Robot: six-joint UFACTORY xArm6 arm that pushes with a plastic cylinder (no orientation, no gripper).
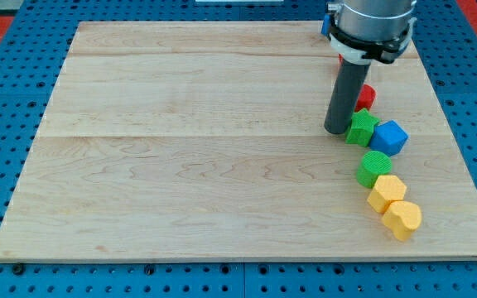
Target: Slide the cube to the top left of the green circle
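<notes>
The blue cube [389, 137] sits at the view's right of the wooden board [180, 165]. The green circle [374, 168] lies just below and left of it, close to touching. A green star-shaped block [361, 127] touches the cube's left side. My tip [336, 130] rests on the board right at the left side of the green star, to the left of the cube and above the green circle. A red block [364, 97] shows partly behind the rod.
Two yellow blocks lie in a row below the green circle: one [386, 194] touching it, another [402, 219] near the board's bottom right corner. The board's right edge is close to the blocks. Blue perforated table surrounds the board.
</notes>
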